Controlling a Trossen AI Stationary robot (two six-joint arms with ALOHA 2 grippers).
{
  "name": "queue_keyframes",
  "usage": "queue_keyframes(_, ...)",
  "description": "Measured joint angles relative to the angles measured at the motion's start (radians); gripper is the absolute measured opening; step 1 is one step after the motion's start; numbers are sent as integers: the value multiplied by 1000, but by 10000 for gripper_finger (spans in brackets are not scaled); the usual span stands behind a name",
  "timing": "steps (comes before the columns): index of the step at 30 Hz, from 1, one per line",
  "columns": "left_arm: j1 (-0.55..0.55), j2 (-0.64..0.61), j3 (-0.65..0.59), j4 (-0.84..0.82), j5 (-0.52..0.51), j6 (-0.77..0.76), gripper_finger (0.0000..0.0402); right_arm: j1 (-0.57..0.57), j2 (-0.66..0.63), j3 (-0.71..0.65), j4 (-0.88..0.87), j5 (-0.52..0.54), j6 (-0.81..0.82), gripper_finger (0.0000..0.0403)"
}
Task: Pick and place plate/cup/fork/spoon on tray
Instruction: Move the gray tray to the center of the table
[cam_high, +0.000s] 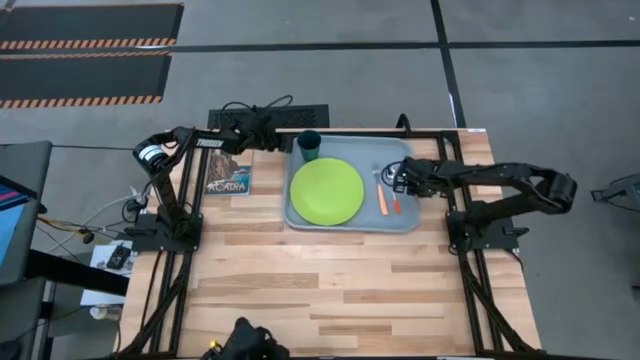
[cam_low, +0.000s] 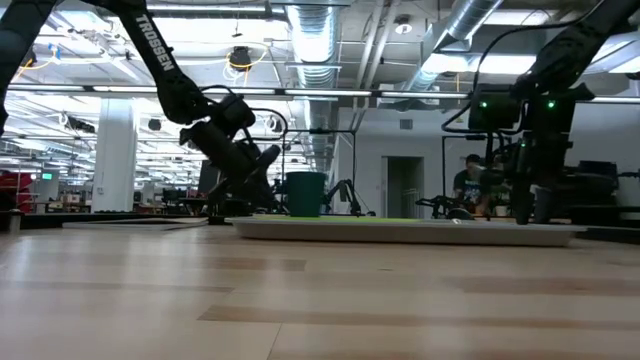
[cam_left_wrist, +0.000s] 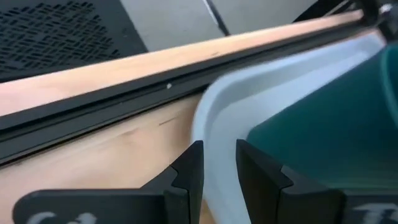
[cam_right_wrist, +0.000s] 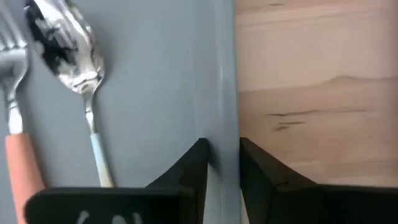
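The grey-blue tray (cam_high: 400, 150) lies flat on the wooden table. On it rest the lime-green plate (cam_high: 326, 191), the teal cup (cam_high: 308, 147) upright in the far left corner, and the fork (cam_right_wrist: 12, 74) and spoon (cam_right_wrist: 65, 46) side by side along the right end. My left gripper (cam_high: 286, 146) is at the tray's far left corner, beside the cup (cam_left_wrist: 323, 143). My right gripper (cam_high: 402, 180) is at the tray's right rim, beside the spoon. Each gripper's fingers are closed to a narrow gap, the right one's with the rim in it. My left gripper has its two fingers above the tray's left rim (cam_left_wrist: 217, 149), near the far left corner. The fingers slant down from the table's left. The tray stays on the table. My right gripper has the tray's right rim (cam_right_wrist: 222, 140) between its two fingers, one finger (cam_right_wrist: 196, 168) inside the tray and one (cam_right_wrist: 252, 168) outside over the wood. The fingers come from above. The tray stays flat on the table.
A printed card (cam_high: 228, 180) lies on the table left of the tray. A black perforated panel (cam_high: 268, 115) sits past the far edge. Bare wood (cam_high: 330, 280) stretches in front of the tray. A person (cam_low: 470, 180) shows in the room behind.
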Motion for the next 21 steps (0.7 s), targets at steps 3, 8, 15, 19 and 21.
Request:
queue_keyframes(3, 6, 0, 0, -34, -16, 39, 79, 30, 8, -1, 35, 3, -4, 83)
queue_keyframes(8, 27, 0, 0, -54, -28, 72, 79, 77, 9, -1, 40, 2, -3, 79)
queue_keyframes(15, 73, -2, 0, -43, -2, 140, 77, 112, 9, -1, 37, -4, -29, 78)
queue_keyframes(19, 88, -3, 11, -135, -14, 194, 82, 118, 10, -2, 38, -2, -30, 78)
queue_keyframes(21, 88, -3, 12, -199, -1, 204, 98, 118, 10, -2, 42, 0, -31, 78)
